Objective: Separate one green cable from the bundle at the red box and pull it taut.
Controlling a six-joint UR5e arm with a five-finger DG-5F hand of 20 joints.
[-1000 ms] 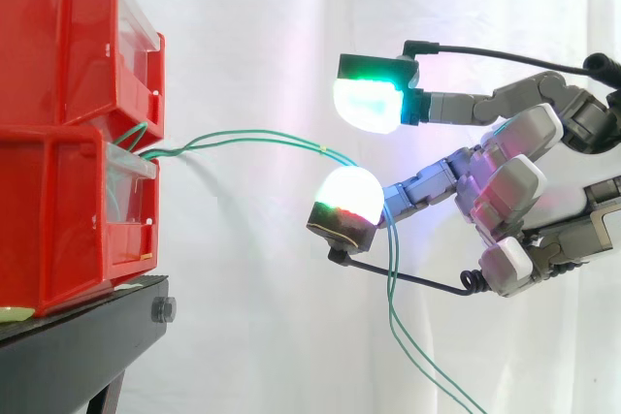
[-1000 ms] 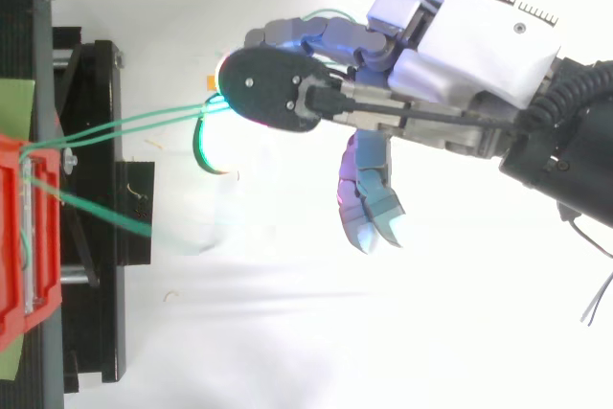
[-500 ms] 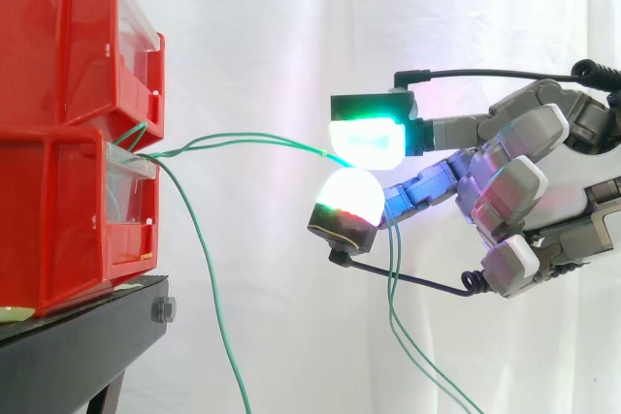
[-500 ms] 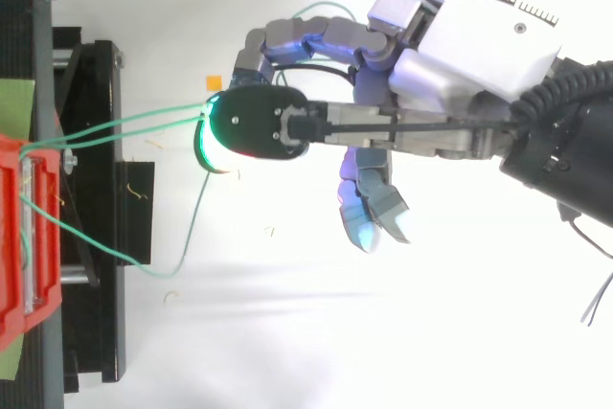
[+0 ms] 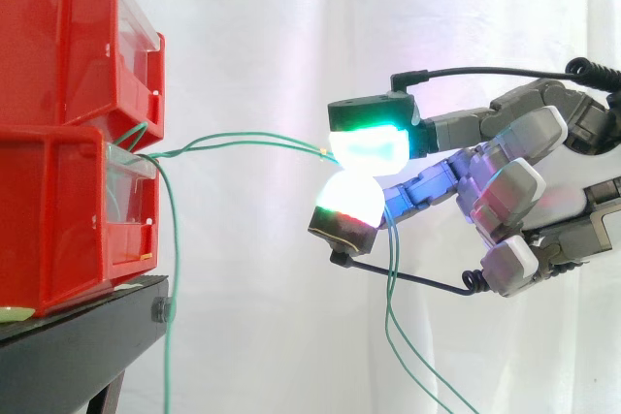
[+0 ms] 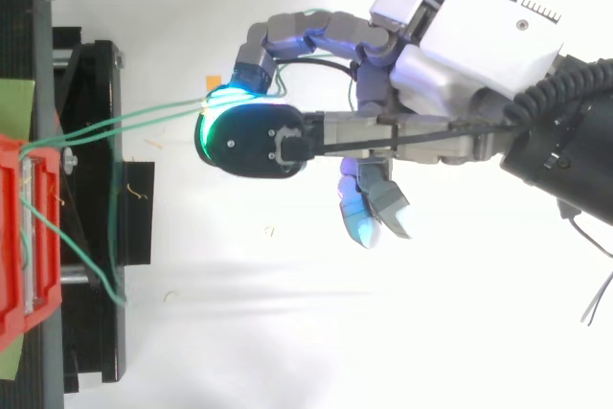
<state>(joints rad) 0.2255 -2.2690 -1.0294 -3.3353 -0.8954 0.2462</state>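
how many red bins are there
2, stacked: the upper bin sits on the lower bin, which rests on the black stand. Others may be hidden beyond the left edge.

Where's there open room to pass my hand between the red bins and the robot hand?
Free: above the stretched green cables, between the upper red bin and the hand; also below them, between the hanging strand and the strands dropping under the hand. Crowded: at the lower red bin and the pinch.
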